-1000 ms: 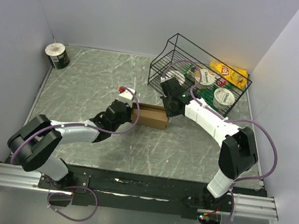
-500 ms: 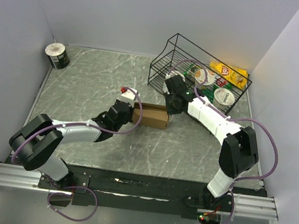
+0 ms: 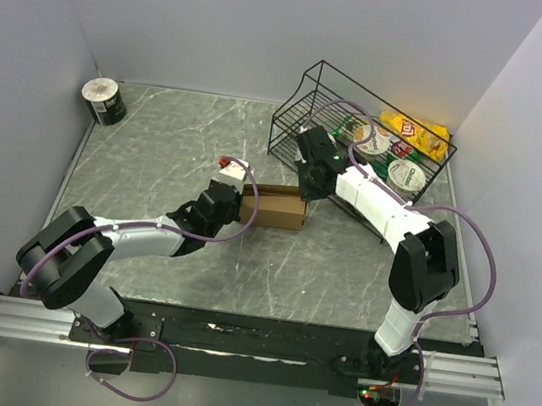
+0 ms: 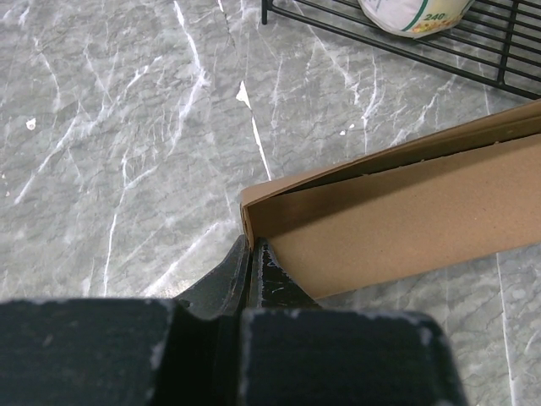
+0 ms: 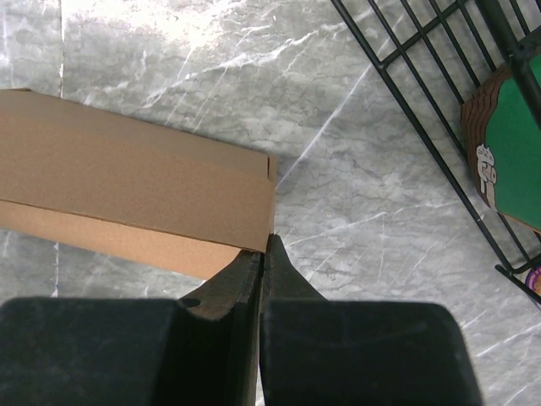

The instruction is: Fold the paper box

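The paper box [image 3: 278,207] is a small, shallow brown cardboard box held up above the grey marble table [image 3: 158,147], with its lid nearly closed. My left gripper [image 3: 242,200] is at its left end. In the left wrist view the left gripper [image 4: 252,245] is shut, with the edge of the box's [image 4: 397,211] end wall running in between the fingertips. My right gripper [image 3: 310,194] is at the right end. In the right wrist view the right gripper [image 5: 265,244] is shut at the end corner of the box [image 5: 135,169], and one fingertip is hidden behind the cardboard.
A tilted black wire basket [image 3: 310,103] stands just behind the right gripper, holding round white cups [image 3: 406,177] and a yellow packet [image 3: 417,133]. It also shows in the right wrist view [image 5: 423,93]. A dark tin [image 3: 104,101] stands at the far left corner. Walls close in on three sides.
The right arm has turned slightly while its fingertips stay at the box's right end. The box and the left gripper have barely moved.
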Controlling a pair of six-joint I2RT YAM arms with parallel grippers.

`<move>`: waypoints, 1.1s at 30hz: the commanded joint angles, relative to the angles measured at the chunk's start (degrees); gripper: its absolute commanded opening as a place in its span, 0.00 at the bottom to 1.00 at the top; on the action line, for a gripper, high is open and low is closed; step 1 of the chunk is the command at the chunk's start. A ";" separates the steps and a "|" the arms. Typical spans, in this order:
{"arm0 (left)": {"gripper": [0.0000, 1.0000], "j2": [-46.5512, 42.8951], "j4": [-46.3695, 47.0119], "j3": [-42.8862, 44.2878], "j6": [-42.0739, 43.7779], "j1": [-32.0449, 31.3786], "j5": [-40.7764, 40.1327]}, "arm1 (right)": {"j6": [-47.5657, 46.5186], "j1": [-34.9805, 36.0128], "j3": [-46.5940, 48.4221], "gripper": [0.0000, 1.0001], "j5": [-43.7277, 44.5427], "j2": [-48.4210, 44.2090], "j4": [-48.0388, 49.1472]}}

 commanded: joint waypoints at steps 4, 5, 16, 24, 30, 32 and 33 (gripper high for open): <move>0.01 1.86 -4.83 1.44 0.66 -1.86 5.58 | 2.32 1.22 6.82 0.00 -4.82 2.48 0.13; 0.01 2.04 -5.18 1.53 0.84 -1.77 5.49 | 2.24 1.22 7.78 0.00 -4.82 2.74 -0.66; 0.01 4.15 -7.99 3.64 2.68 -2.12 3.99 | 1.97 -0.45 12.80 0.00 -5.87 5.74 -4.97; 0.01 6.17 -9.40 5.84 3.65 -2.74 2.59 | 2.24 -2.73 13.77 0.00 -9.21 6.79 -5.32; 0.01 6.26 -10.27 7.16 2.78 -2.65 3.81 | 1.62 -3.09 7.28 0.03 -9.66 3.99 0.81; 0.01 6.17 -11.85 8.55 2.16 -2.57 4.34 | 0.75 -2.48 2.01 0.10 -7.56 1.00 5.63; 0.01 6.17 -12.73 9.17 1.63 -2.56 4.60 | 0.57 -2.30 0.42 0.15 -5.10 -0.92 7.14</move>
